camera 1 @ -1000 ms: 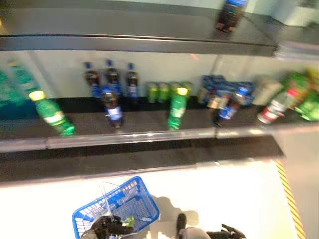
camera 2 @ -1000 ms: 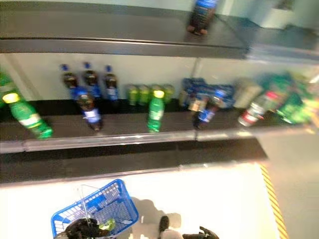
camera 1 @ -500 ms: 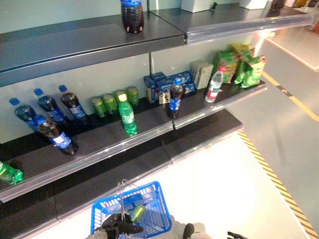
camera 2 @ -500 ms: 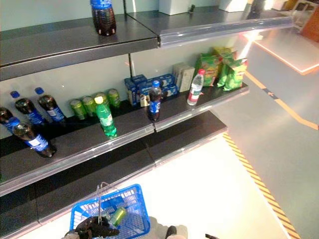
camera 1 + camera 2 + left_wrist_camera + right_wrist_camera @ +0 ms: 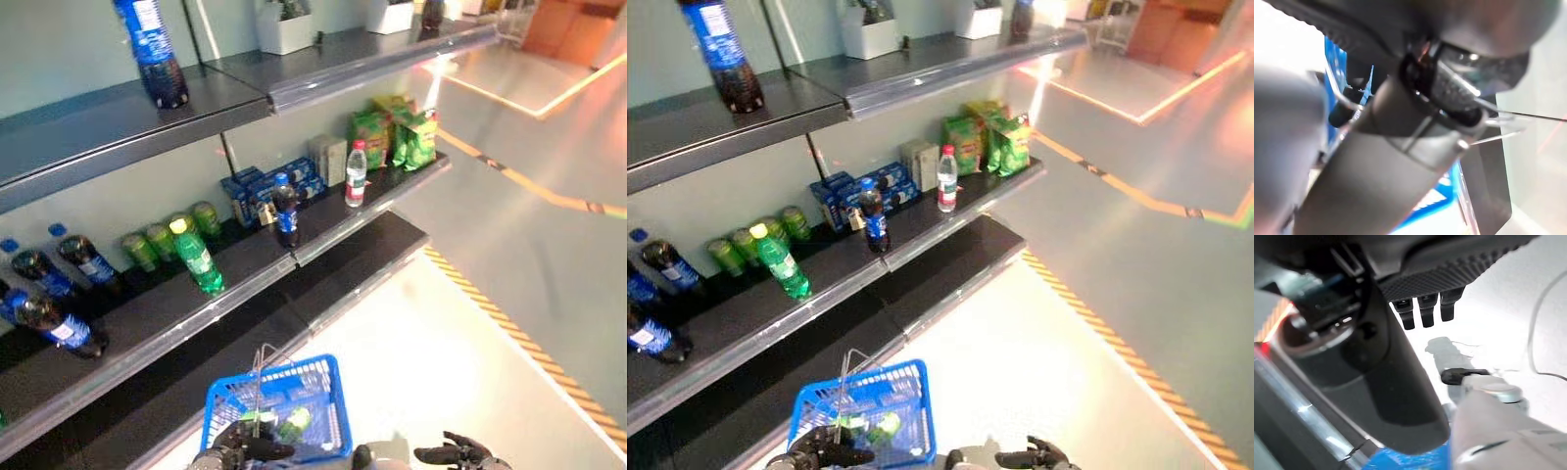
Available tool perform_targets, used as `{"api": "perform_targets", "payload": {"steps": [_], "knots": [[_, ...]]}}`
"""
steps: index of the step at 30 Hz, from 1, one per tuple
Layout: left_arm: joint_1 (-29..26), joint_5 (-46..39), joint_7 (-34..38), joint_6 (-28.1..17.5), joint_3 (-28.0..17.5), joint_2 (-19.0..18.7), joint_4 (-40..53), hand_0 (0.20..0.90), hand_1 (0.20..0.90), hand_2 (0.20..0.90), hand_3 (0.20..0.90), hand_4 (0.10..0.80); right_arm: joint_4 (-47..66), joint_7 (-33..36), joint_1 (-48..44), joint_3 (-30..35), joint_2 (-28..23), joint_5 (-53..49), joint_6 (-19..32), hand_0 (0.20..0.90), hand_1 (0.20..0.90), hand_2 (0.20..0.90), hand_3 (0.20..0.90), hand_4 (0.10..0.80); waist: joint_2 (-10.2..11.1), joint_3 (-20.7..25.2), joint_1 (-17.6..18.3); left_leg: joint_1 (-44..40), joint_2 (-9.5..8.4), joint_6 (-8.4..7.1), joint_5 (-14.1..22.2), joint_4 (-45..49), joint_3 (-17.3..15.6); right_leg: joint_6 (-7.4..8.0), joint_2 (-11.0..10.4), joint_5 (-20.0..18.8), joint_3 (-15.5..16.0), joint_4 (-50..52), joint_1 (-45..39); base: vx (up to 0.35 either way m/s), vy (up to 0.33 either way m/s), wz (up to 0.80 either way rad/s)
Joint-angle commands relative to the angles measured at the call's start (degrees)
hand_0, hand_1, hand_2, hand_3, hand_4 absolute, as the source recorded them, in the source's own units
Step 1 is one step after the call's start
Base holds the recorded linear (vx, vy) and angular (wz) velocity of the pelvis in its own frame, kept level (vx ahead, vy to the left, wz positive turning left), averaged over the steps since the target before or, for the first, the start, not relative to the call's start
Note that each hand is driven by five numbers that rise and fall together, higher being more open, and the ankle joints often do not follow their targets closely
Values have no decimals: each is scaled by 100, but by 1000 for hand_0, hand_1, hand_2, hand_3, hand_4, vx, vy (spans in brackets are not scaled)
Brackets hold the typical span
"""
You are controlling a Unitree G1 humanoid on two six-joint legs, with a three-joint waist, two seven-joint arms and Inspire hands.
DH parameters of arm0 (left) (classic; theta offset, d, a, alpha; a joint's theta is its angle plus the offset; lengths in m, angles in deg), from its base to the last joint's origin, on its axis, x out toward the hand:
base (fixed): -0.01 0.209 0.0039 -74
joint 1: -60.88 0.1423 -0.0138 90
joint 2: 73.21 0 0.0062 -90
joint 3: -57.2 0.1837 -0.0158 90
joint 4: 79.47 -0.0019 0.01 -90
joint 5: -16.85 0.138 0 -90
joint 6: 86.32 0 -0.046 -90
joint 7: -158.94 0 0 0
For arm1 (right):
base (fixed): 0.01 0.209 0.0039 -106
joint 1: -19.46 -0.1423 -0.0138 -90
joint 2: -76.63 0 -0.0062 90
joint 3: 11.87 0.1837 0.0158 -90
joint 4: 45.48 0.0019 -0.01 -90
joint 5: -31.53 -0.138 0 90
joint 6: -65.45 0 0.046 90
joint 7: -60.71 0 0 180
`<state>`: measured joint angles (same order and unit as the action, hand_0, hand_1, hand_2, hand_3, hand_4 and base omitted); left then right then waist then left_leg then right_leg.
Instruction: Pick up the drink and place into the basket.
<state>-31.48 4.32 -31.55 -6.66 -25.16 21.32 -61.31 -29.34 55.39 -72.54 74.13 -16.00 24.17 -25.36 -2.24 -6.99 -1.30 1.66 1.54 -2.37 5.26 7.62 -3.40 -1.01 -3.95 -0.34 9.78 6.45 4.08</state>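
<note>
Drink: green drink (image 5: 293, 424) lies inside the blue basket (image 5: 328, 384).
Left hand (image 5: 245, 450): fingers curled round the basket's wire handle (image 5: 259, 377).
Right hand (image 5: 457, 453): fingers loosely spread, holding nothing, beside the basket.
Shelf (image 5: 225, 284): bottles and cans behind.

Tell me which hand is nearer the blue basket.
Left. The left hand sits at the blue basket, at its near rim by the wire handle. The right hand hangs off to the basket's right, clear of it, over the pale floor.
</note>
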Motion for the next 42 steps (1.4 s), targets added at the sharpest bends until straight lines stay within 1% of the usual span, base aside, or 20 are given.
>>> {"api": "perform_targets", "payload": {"steps": [1, 5, 6, 7, 8, 10, 12, 15, 17, 19, 20, 23, 26, 28, 31, 34, 36, 38, 40, 42], "knots": [[243, -202, 2, -532, -264, -420, 268, 300, 300, 300, 200, 100, -219, -51, -225, -4, 31, 187, 47, 900, 900, 900, 900, 800, 71, -377, -538, 722, -542, -135, -1443, -762, 173, 212, 527, 355, -612, -572, -1424, 569, -128, -147], [275, -268, -59, -529, -287, -452, 313, 300, 300, 300, 200, 100, -232, -33, -163, -22, 30, 234, 118, 900, 900, 900, 900, 800, 22, -360, -710, 1139, -653, -148, -1605, -810, -140, 164, 652, 564, -653, -575, -1714, 263, -34, -37], [270, -317, -89, -483, -307, -474, 370, 300, 300, 300, 200, 100, -270, 37, -193, -51, 37, 196, 134, 900, 900, 900, 900, 800, 43, -301, -731, 1128, -694, -19, -1457, -762, -313, 170, 632, 678, -618, -531, -1736, 331, -14, 29], [276, -322, -23, -464, -348, -467, 394, 300, 300, 300, 200, 100, -285, 5, -225, -12, 61, 303, 153, 900, 900, 900, 900, 800, 64, -241, -802, 1089, -704, 32, -1473, -759, -353, 224, 617, 787, -561, -459, -1862, 496, -9, 8], [258, -323, -3, -514, -402, -473, 317, 300, 300, 300, 200, 100, -306, -19, -243, -7, 114, 393, 215, 900, 900, 900, 900, 800, 137, -184, -879, 985, -716, 193, -1337, -736, -332, 272, 518, 964, -491, -283, -1978, 426, -32, -35], [239, -321, -62, -565, -457, -516, 261, 300, 300, 300, 200, 100, -259, -57, -220, 6, 149, 501, 236, 900, 900, 900, 900, 800, 236, -126, -909, 890, -769, 315, -1254, -721, -311, 382, 401, 860, -429, -75, -2018, 307, 9, -53], [98, -414, -200, -568, -486, -646, 216, 300, 300, 300, 200, 100, -184, -38, -179, -32, 217, 491, 322, 900, 900, 900, 900, 800, 338, -18, -862, 504, -801, 536, -1117, -873, -200, 707, 197, 223, -213, 904, -1574, 325, 44, -76], [-8, -402, -203, -531, -388, -711, 206, 300, 300, 300, 200, 100, -143, -8, -148, 19, 249, 325, 321, 900, 900, 900, 900, 800, 326, 44, -824, 296, -808, 625, -1057, -933, 109, 784, 237, 58, -322, 1789, -1295, 305, 19, -28], [-55, -380, -186, -508, -334, -739, 200, 300, 300, 300, 200, 100, -147, -18, -145, 81, 281, 278, 318, 900, 900, 900, 900, 800, 352, 100, -760, 161, -836, 676, -987, -947, 255, 916, 342, -329, -514, 2464, -978, 292, 12, 25], [-103, -398, -186, -442, -287, -779, 225, 300, 300, 300, 200, 100, -164, -19, -122, 130, 295, 200, 333, 900, 900, 900, 900, 800, 214, 126, -659, -73, -703, 733, -873, -974, 373, 807, 171, -402, -495, 3309, -378, 245, -11, 32], [-132, -344, -170, -417, -270, -769, 209, 300, 300, 300, 200, 100, -167, 1, -112, 165, 305, 135, 294, 900, 900, 900, 900, 800, 172, 134, -648, -146, -655, 725, -845, -965, 412, 748, -127, -411, -437, 3111, -210, 148, -81, 36], [-200, -135, -173, -338, -165, -795, 147, 300, 300, 300, 200, 100, -220, 57, -124, 306, 274, -35, 131, 900, 900, 900, 900, 800, 163, 54, -499, -388, -598, 623, -711, -995, 544, 690, -631, -479, -307, 1877, 67, 211, -207, 44], [-259, 1, -199, -256, -55, -805, 90, 300, 300, 300, 200, 100, -335, 64, -63, 389, 221, -129, 123, 900, 900, 900, 900, 800, 263, -18, -246, -641, -645, 563, -461, -967, 648, 760, -806, -709, -435, 422, 237, 200, -180, 53], [-263, 29, -198, -263, -43, -799, 64, 300, 300, 300, 200, 100, -366, 53, -42, 409, 215, -106, 140, 900, 900, 900, 900, 800, 271, -25, -186, -701, -639, 541, -390, -955, 671, 795, -811, -763, -468, 127, 246, 136, -104, 51], [-342, 213, -249, -286, -46, -816, -80, 300, 300, 300, 200, 100, -539, -26, -41, 469, 209, -82, 175, 900, 900, 900, 900, 800, 286, -56, 57, -1015, -565, 456, -77, -906, 712, 978, -849, -1154, -429, -771, 536, 348, -313, 34], [-295, 265, -258, -326, -91, -829, -92, 300, 300, 300, 200, 100, -573, -74, -17, 433, 207, -98, 156, 900, 900, 900, 900, 800, 357, -36, 89, -1113, -509, 439, 198, -656, 640, 977, -967, -1168, -376, -508, 392, 278, -349, 23], [-238, 221, -205, -321, -118, -783, -66, 300, 300, 300, 200, 100, -544, -20, -17, 389, 247, -51, 96, 900, 900, 900, 900, 800, 377, 17, 109, -1178, -408, 368, 348, -434, 566, 949, -941, -1032, -356, -285, 286, 286, -367, 15], [-164, 152, -225, -345, -132, -738, -25, 300, 300, 300, 200, 100, -557, -23, -35, 320, 237, 10, 119, 900, 900, 900, 900, 800, 368, 73, 137, -1223, -232, 217, 411, -185, 534, 884, -776, -781, -328, -161, 182, 261, -331, 10], [-107, 155, -193, -361, -133, -705, 18, 300, 300, 300, 200, 100, -517, -50, -43, 267, 215, 72, 130, 900, 900, 900, 900, 800, 363, 80, 123, -1193, -109, 107, 290, 50, 554, 803, -694, -685, -281, -137, 114, 159, -224, 11], [-21, -15, -132, -433, -118, -652, 71, 300, 300, 300, 200, 100, -379, -33, -106, 120, 183, 56, 109, 900, 900, 900, 900, 800, 364, 49, 52, -886, 37, -5, -173, 679, 621, 633, -559, -524, -212, -128, -18, 130, -255, -10]]}}
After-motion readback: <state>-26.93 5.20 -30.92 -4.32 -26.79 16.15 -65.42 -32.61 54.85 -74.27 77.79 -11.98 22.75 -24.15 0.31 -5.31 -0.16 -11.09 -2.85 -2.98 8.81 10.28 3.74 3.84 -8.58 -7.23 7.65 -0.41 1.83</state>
